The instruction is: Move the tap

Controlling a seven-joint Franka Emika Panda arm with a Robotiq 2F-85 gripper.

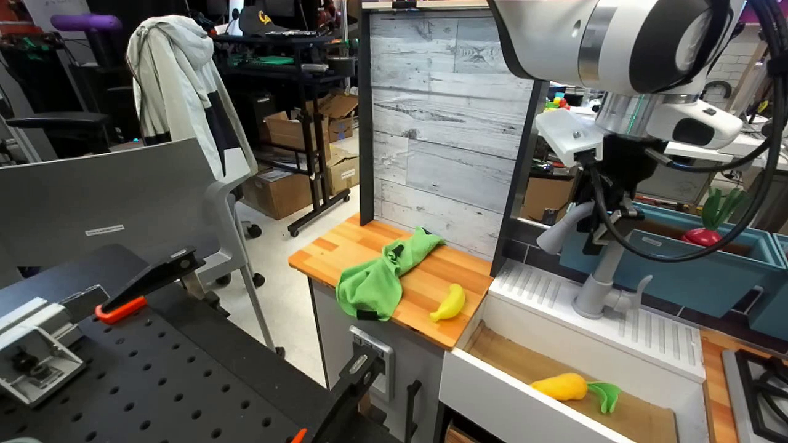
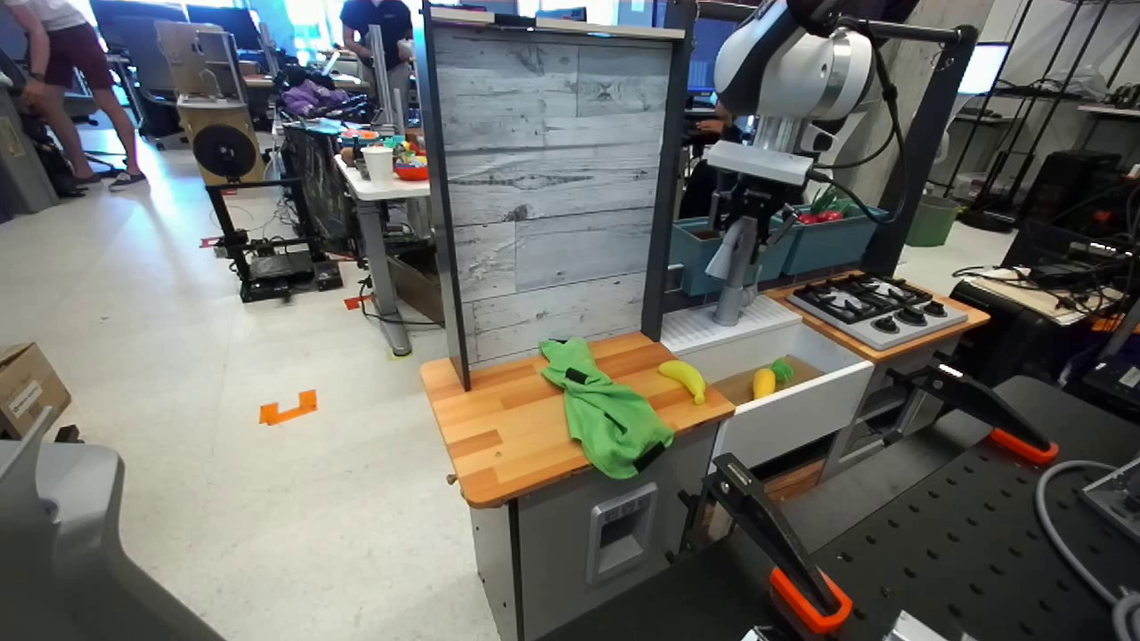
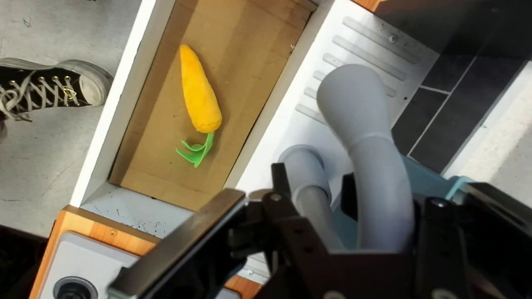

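Matte grey, the tap (image 1: 608, 261) stands upright on the white ribbed ledge (image 1: 535, 286) behind the sink (image 1: 492, 394), and as I face it in an exterior view its spout (image 1: 557, 231) aims at eight o'clock while its little curved lever (image 1: 628, 301) juts out at three. The robot's black gripper (image 3: 314, 180) hides the tap's top; in the wrist view its fingers (image 3: 280, 180) stand apart, one to each side of the upright tube (image 3: 319, 214), but I can't make out whether they pinch it. Down in the sink, at half past six from the tap's foot (image 1: 588, 304), lies a yellow carrot (image 1: 561, 387) with green leaves (image 1: 606, 394). Nine o'clock from that foot I see a yellow banana (image 1: 451, 303) on the wooden counter (image 1: 422, 292), and past it, at ten o'clock from the banana, a crumpled green cloth (image 1: 372, 289). A teal planter (image 1: 677, 280) with a red radish (image 1: 702, 236) sits behind the tap toward two o'clock. A black sneaker (image 3: 54, 85) stands on the floor (image 3: 41, 166) at nine o'clock from the carrot in the wrist view.
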